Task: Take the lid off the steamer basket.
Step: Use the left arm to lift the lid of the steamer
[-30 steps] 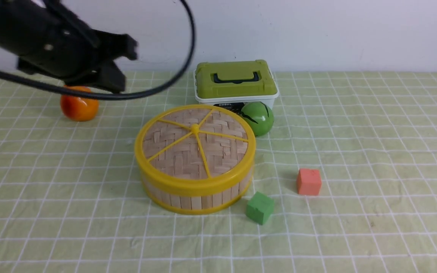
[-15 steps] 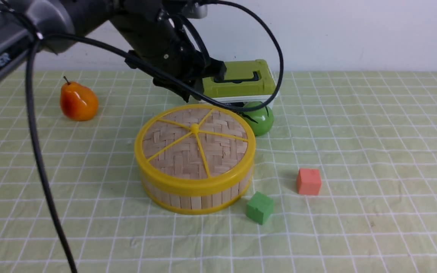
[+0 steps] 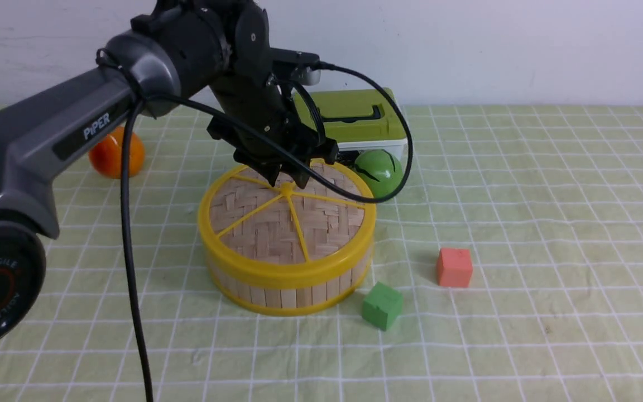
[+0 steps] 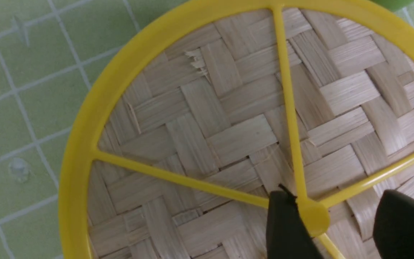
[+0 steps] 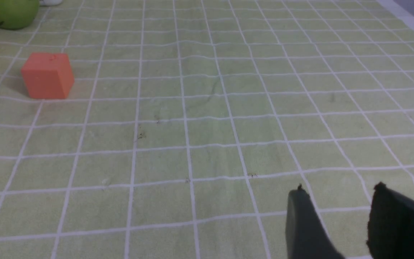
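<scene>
The lid (image 3: pixel 265 229) of woven bamboo with a yellow rim and spokes sits closed on the steamer basket (image 3: pixel 288 294) in the middle of the cloth. My left gripper (image 3: pixel 288 180) hangs just over the lid's centre, open. In the left wrist view the left gripper (image 4: pixel 336 205) has its two fingers on either side of the small yellow knob (image 4: pixel 314 217). One finger is right beside the knob, the other stands apart from it. My right gripper (image 5: pixel 338 196) is open over bare cloth with nothing between its fingers; the front view does not show it.
A white box with a green lid (image 3: pixel 355 120) and a green round fruit (image 3: pixel 380 173) stand just behind the basket. An orange pear (image 3: pixel 110 156) lies at the back left. A red cube (image 3: pixel 454 267) and a green cube (image 3: pixel 382 305) sit to the basket's right.
My left arm has swung in from the back left and come down over the lid's centre. Its jaws have gone from shut to open. The lid has not moved.
</scene>
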